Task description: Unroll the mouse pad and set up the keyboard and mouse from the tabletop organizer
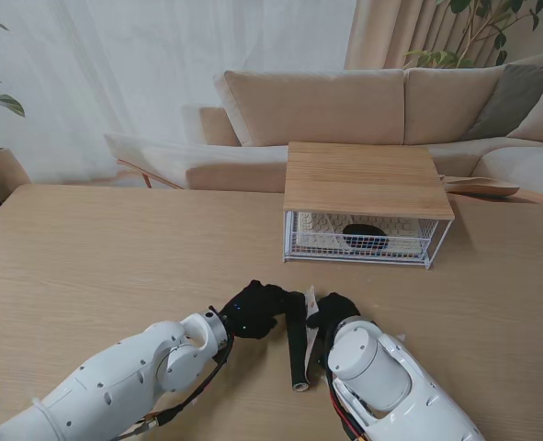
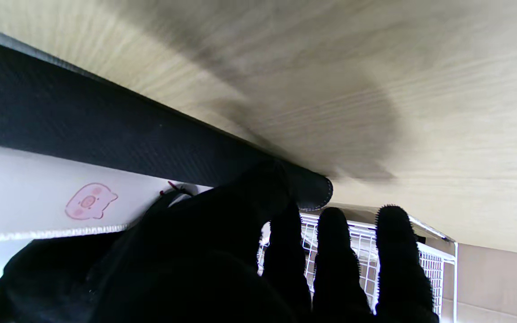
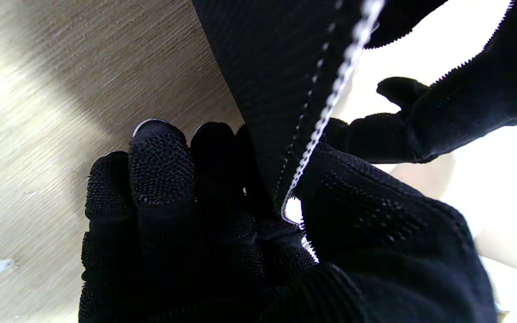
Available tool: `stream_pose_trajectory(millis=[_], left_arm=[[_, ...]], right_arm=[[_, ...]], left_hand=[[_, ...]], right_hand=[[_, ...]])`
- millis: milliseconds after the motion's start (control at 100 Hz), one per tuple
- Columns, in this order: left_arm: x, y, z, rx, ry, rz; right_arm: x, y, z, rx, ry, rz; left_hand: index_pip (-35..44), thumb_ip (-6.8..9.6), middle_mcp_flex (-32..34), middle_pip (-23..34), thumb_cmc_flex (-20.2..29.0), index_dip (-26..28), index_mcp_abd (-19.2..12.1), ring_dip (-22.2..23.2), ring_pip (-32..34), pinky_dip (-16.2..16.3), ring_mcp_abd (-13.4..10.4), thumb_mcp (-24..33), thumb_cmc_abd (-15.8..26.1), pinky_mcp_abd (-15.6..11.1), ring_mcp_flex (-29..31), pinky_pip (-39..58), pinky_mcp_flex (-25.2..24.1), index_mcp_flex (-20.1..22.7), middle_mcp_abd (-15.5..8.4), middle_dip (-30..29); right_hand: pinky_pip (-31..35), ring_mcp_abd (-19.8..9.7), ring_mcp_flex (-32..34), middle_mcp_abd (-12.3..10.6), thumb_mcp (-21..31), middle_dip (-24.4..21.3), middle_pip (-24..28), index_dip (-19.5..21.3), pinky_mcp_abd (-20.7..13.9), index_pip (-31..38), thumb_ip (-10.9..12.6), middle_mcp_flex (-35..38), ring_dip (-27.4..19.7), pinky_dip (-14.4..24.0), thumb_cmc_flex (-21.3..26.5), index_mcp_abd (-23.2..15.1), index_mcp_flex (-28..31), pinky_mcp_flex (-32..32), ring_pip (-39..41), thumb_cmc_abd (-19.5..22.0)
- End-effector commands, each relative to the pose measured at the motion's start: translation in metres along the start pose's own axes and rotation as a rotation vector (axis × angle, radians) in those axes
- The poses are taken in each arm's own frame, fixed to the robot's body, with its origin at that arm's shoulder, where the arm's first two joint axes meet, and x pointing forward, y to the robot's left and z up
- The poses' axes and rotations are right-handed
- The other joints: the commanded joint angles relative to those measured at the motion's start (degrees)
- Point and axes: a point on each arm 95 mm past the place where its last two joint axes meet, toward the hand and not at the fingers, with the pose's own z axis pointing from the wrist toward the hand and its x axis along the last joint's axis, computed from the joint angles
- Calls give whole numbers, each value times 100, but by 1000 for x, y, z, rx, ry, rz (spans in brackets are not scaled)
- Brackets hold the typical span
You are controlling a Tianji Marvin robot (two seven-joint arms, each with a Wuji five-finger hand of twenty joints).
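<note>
Fingertips (image 3: 159, 148) of the right hand (image 1: 337, 310) are curled around the free stitched edge of the mouse pad (image 1: 296, 342), which is pinched against the thumb, as is shown by the right wrist view. The left hand (image 1: 253, 308) is laid against the dark roll from the other side, with 3 fingers (image 2: 337, 251) seen stretched past its end; whether the roll is actually gripped cannot be told. The pad lies near the robot on the table (image 1: 115, 257), only slightly opened. Unrolling is judged to be barely begun. Keyboard (image 1: 345, 230) and mouse (image 1: 364, 236) are kept in the organizer (image 1: 367, 179) farther away. Next, the edge should be drawn rightward while the roll is held or rolled leftward.
</note>
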Motion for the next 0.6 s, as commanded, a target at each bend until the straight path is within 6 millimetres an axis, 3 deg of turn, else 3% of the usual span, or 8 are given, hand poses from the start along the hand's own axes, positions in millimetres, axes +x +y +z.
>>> stream_pose_trajectory(millis=[0,310,590], left_arm=[[-3,8,-2,-32,-7,-1],[-11,24,-17,-100,40,36],[-25,24,-37,-108,39,69]], right_arm=[[3,-7,-4,34,1,10],[2,-8,-5,13,-21,2],[1,-7,-5,11,-31,-1]], left_hand=[[89,196,-72,49,233,68,178,19,123,-26,-138,142,129,-145,-190,25,-55,167,-101,82],[125,182,-82,71,190,93,171,13,141,-17,-152,141,136,-205,-188,50,-39,133,-121,96],[161,174,-95,83,177,113,158,4,137,-14,-171,134,151,-255,-187,58,-39,104,-140,103]], right_hand=[[386,282,45,282,253,99,283,295,-111,420,-188,17,99,127,339,-179,96,-92,184,189],[414,323,-13,331,394,255,468,579,-60,426,-139,-105,178,222,319,-15,-28,-148,336,252],[396,311,-86,328,355,299,515,665,-95,391,-127,-177,203,259,331,-37,-66,-210,365,323]])
